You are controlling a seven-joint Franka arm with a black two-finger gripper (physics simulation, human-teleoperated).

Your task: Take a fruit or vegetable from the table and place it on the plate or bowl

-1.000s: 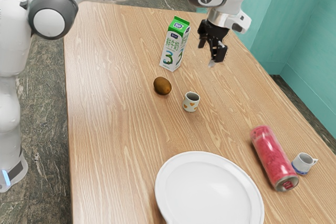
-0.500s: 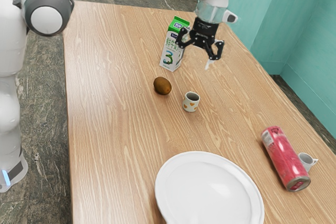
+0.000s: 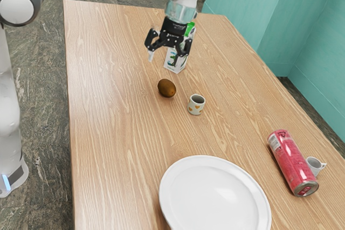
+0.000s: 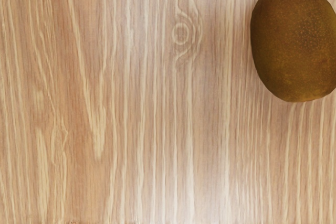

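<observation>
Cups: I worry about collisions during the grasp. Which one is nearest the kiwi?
The orange-spotted cup, right beside the kiwi; the other white cup sits far away by the red can.

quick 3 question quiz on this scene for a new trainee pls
1. True or false: the kiwi lies on the table, not on the plate.
2. Which thing lies on its side? A) milk carton B) red can C) small cup
3. Fill in: the gripper has its fingers ____.
Key: 1 true; 2 B; 3 open.
</observation>
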